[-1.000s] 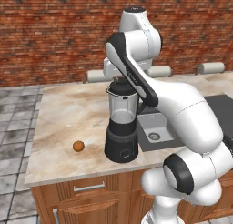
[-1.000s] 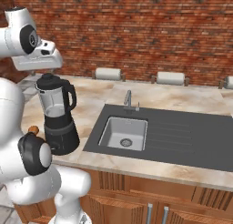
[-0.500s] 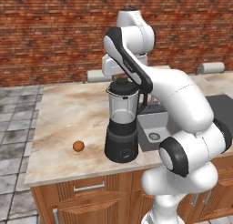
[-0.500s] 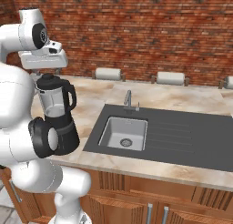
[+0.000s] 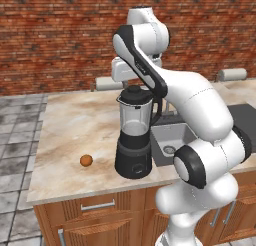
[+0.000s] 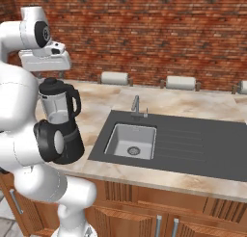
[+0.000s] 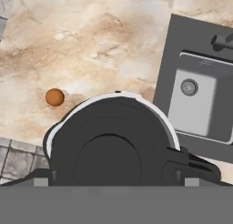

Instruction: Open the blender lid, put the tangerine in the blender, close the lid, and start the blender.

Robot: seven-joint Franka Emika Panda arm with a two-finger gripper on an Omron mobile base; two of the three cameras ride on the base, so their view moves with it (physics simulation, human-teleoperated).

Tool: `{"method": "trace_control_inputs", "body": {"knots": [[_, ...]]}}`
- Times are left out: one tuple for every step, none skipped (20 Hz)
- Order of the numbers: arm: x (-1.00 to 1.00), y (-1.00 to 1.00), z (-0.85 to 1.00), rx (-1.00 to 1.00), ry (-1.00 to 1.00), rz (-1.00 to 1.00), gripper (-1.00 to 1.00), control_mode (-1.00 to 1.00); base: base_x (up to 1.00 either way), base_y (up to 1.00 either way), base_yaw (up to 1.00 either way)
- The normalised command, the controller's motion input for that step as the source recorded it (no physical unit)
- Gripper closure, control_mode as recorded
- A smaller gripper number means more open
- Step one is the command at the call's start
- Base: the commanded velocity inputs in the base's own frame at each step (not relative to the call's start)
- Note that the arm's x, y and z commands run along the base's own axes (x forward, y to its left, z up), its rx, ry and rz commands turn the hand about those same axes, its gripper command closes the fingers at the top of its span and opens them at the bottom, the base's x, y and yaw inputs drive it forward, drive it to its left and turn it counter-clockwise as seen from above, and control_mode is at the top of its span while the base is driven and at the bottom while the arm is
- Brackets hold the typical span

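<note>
Blender lid (image 5: 135,94) sits on the jar straight below the hand (image 7: 116,184) (fingers spread wide, holding nothing), tangerine (image 5: 86,160) off aside on the tabletop (image 5: 75,125)

Open counter (image 5: 75,125) rings the tangerine (image 5: 86,160) — blender (image 5: 134,140) stands near.

You will find nothing to read here: no text, label, brand, number or sign on the blender (image 5: 134,140), its lid (image 7: 111,145), the counter (image 5: 75,125) or the brick wall (image 6: 159,33).
</note>
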Motion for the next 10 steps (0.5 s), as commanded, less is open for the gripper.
{"method": "trace_control_inputs", "body": {"knots": [[-0.19,0.00,0.00,0.00,0.00,0.00,-1.00,-1.00,0.00,0.00,0.00],[-0.19,0.00,0.00,0.00,0.00,0.00,-1.00,-1.00,0.00,0.00,0.00],[-0.14,0.00,0.00,0.00,0.00,0.00,-1.00,-1.00,0.00,0.00,0.00],[-0.12,0.00,-0.03,0.00,0.00,0.00,-1.00,-1.00,0.00,0.00,0.00],[-0.09,0.00,-0.04,0.00,0.00,0.00,-1.00,-1.00,0.00,0.00,0.00],[-0.04,0.00,-0.06,0.00,0.00,0.00,-1.00,-1.00,0.00,0.00,0.00],[-0.05,0.00,-0.08,0.00,0.00,0.00,-1.00,-1.00,0.00,0.00,0.00],[-0.03,0.00,-0.09,0.00,0.00,0.00,-1.00,-1.00,0.00,0.00,0.00],[0.00,0.00,-0.10,0.00,0.00,0.00,-1.00,-1.00,0.00,0.00,0.00],[0.00,0.00,-0.13,0.00,0.00,0.00,-1.00,-1.00,0.00,0.00,0.00]]}}
